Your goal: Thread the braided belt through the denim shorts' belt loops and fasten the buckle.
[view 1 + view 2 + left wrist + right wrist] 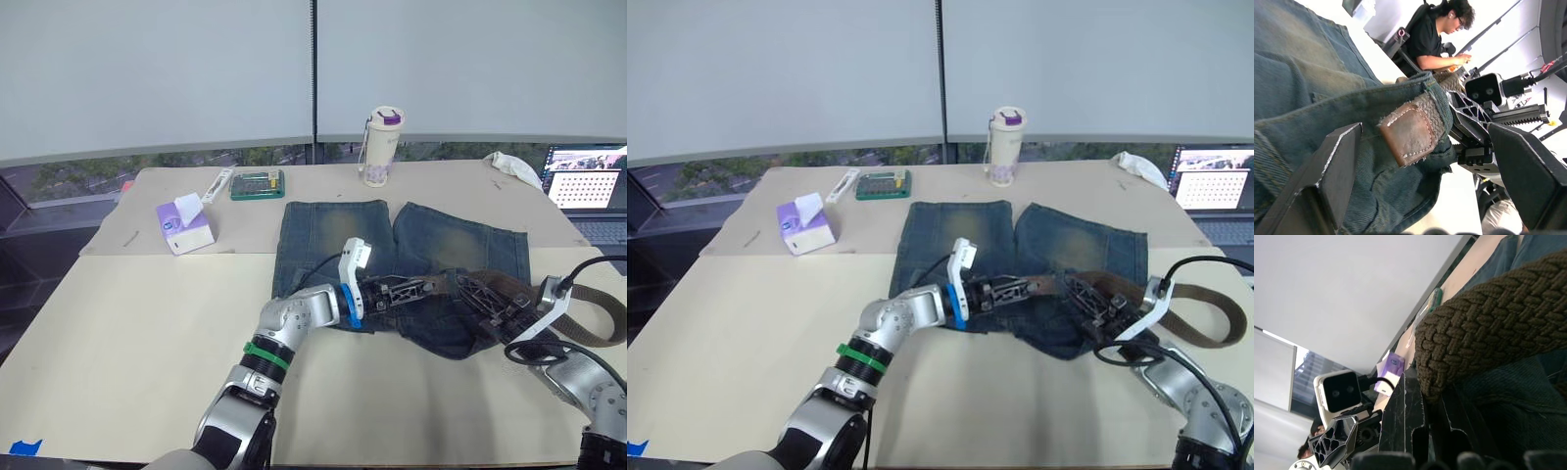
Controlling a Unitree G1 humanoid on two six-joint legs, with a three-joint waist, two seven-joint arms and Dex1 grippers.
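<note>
Lying flat at the centre of the head views, legs toward the top of the frame: the denim shorts [411, 264], on the table [127, 323], waistband bunched at lower centre. Running from that waistband out to the right edge in a loose loop: the braided belt [588, 308], its leather-tipped end [1410, 134] poking out past a denim fold in the left wrist view. Buckle not made out.

Hovering at lower centre, the left gripper [416, 291], fingers spread wide on either side of the leather tip, gripping nothing. Sitting at lower right, the right gripper [487, 299], pressed together on the belt, with the braid bearing against one finger [1403, 416] in the right wrist view.

Judging the step: feeding the belt through the waistband, with most of the strap lying outside to the right, so early going. Next move likely calling for pinching the leather tip with the left and drawing it along while the right opens and lets go of the belt, keeping the denim from bunching. Also sitting at the top of the frame: a tissue box [184, 227] and a tumbler [382, 147].
</note>
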